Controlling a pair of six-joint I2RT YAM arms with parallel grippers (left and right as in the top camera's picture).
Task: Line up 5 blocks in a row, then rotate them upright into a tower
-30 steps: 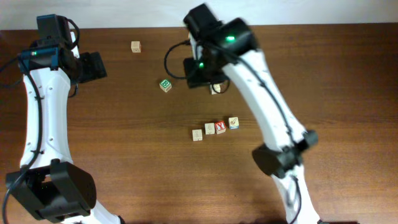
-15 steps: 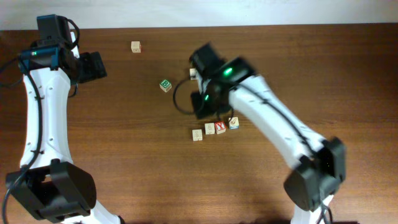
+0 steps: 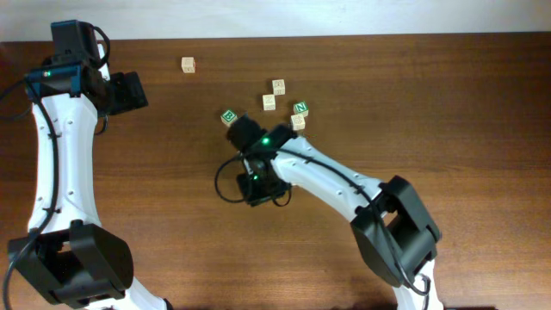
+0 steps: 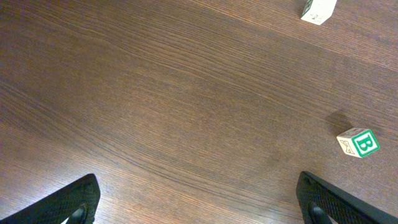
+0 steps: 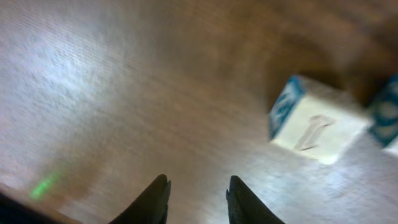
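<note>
In the overhead view, three pale blocks [image 3: 278, 86] [image 3: 269, 102] [image 3: 297, 122] lie at the back centre, and one more [image 3: 188, 65] at the back left. My right arm lies low across the table's middle, and the blocks under it are hidden. My right gripper [image 3: 261, 188] [image 5: 198, 200] stands narrowly open over bare wood, nothing between its fingers. The blurred right wrist view shows a pale block with a blue side [image 5: 311, 121] ahead to the right, and another blue-marked one [image 5: 388, 121] at the edge. My left gripper [image 3: 129, 90] [image 4: 199, 208] hangs wide open at the left.
A green B cube [image 3: 228, 117] [image 4: 359, 142] lies just behind the right arm's wrist. A green N cube [image 3: 300, 108] sits among the back blocks. The left wrist view also catches a pale block [image 4: 318, 9] at its top edge.
The right arm has swung from the back centre forward and left, now covering the row of blocks. Its jaws have narrowed. The back blocks are uncovered. The left arm is still.
</note>
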